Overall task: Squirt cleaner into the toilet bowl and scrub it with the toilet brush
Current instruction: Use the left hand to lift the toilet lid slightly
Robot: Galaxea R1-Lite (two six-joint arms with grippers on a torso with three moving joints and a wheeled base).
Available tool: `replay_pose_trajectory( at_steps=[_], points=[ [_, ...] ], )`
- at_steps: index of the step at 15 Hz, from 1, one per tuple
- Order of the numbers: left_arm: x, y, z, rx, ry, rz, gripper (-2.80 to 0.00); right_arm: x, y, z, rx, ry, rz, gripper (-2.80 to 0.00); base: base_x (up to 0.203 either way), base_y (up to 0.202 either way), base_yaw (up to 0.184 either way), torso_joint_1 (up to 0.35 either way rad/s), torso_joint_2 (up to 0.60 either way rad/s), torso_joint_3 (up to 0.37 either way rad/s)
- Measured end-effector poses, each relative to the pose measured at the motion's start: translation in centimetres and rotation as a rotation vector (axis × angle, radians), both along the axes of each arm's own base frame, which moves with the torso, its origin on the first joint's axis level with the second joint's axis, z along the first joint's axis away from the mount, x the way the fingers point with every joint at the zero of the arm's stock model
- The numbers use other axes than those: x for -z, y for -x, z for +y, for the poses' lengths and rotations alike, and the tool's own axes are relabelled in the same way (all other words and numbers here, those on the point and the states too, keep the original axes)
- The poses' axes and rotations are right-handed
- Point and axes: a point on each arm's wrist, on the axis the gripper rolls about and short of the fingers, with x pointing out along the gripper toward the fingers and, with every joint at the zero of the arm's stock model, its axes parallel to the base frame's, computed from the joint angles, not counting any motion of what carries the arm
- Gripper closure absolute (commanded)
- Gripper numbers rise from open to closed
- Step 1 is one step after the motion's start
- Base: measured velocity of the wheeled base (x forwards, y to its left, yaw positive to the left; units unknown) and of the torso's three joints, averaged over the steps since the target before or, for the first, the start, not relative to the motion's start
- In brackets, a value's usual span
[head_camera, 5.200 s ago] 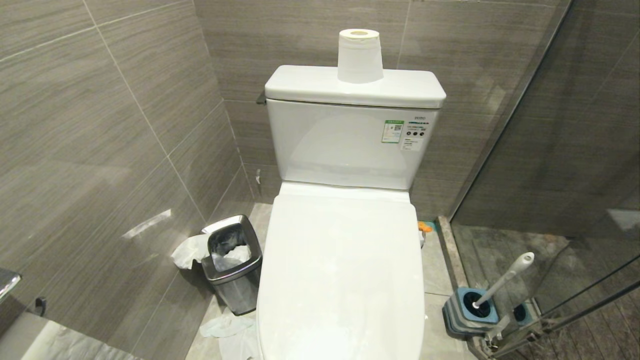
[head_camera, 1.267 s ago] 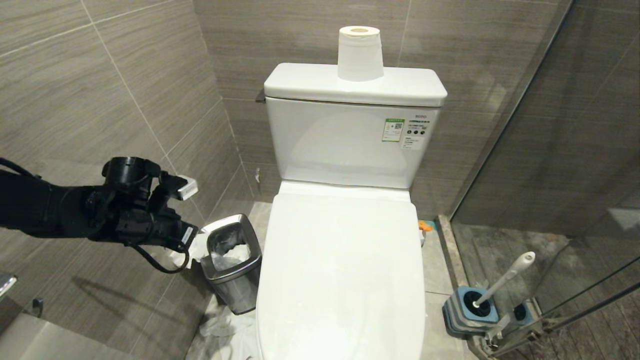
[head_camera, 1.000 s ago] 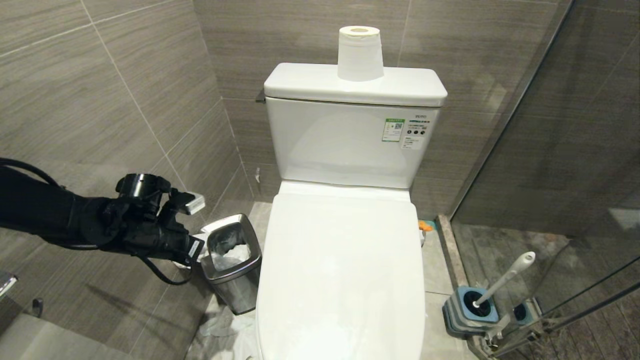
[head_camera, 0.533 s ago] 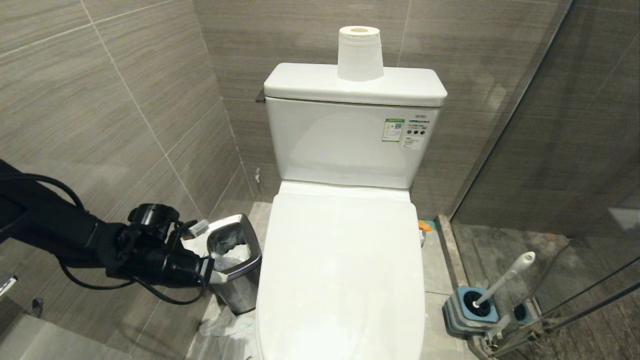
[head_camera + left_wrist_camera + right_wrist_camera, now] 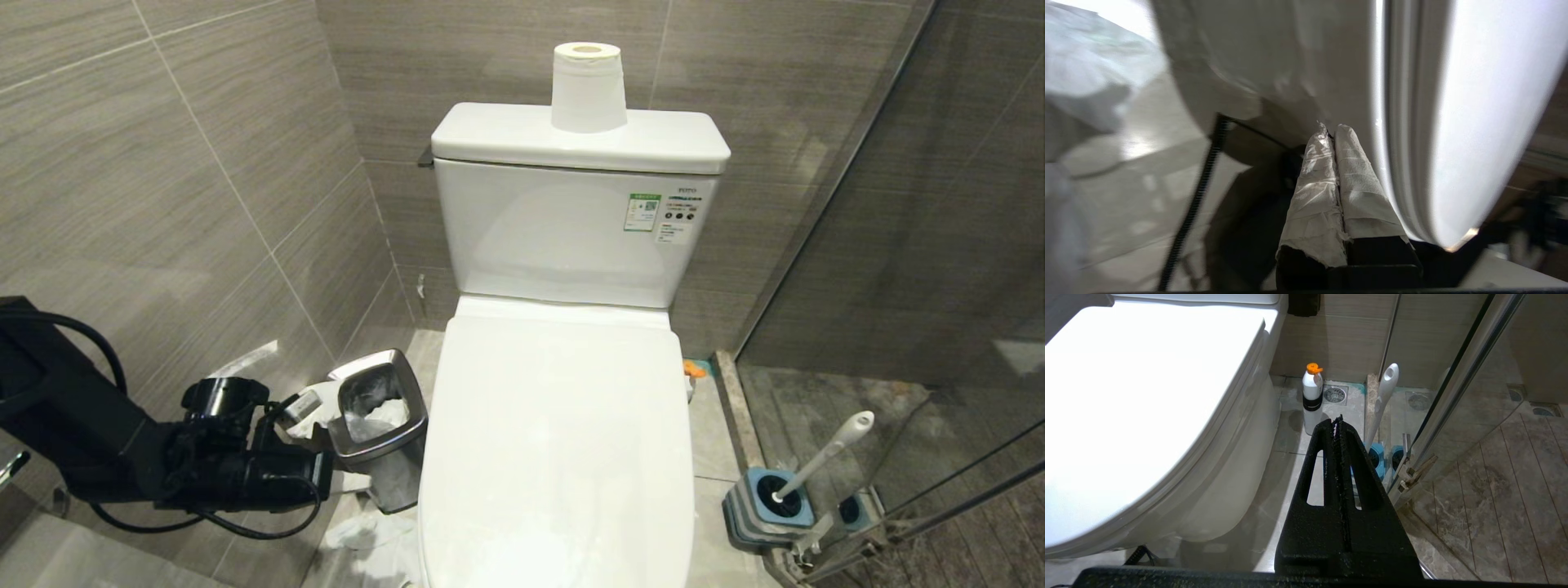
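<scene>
Showing clearly only right-wrist-side: cleaner bottle [image 5: 1312, 398] (orange-capped).

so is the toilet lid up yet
No, the toilet lid lies flat and closed over the toilet bowl, while the toilet brush sits in its holder.

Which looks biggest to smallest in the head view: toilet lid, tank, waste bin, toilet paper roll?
1. toilet lid
2. tank
3. waste bin
4. toilet paper roll
The bin looks clearly bigger than the roll, so that order is sure.
</scene>
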Motion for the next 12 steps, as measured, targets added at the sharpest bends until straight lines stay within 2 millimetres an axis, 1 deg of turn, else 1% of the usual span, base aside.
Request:
replay_pose_trajectory(
  at_steps=[3, 8, 10, 12],
  points=[
    [0.1, 0.2, 0.5, 0.014, 0.145, 0.039, 0.0, 0.0, 0.0, 0.0, 0.0, 0.0, 0.0, 0.0, 0.0, 0.0, 0.0, 0.0, 0.0, 0.0],
    [0.4, -0.4, 1.2, 0.127, 0.33, -0.084, 0.0, 0.0, 0.0, 0.0, 0.0, 0.0, 0.0, 0.0, 0.0, 0.0, 0.0, 0.0, 0.0, 0.0],
    [0.9, 0.5, 1.4, 0.151, 0.366, -0.089, 0.0, 0.0, 0.0, 0.0, 0.0, 0.0, 0.0, 0.0, 0.0, 0.0, 0.0, 0.0, 0.0, 0.0],
    [1.7, 2.2, 1.4, 0.162, 0.379, -0.078, 0.0, 0.0, 0.0, 0.0, 0.0, 0.0, 0.0, 0.0, 0.0, 0.0, 0.0, 0.0, 0.0, 0.0]
  ],
)
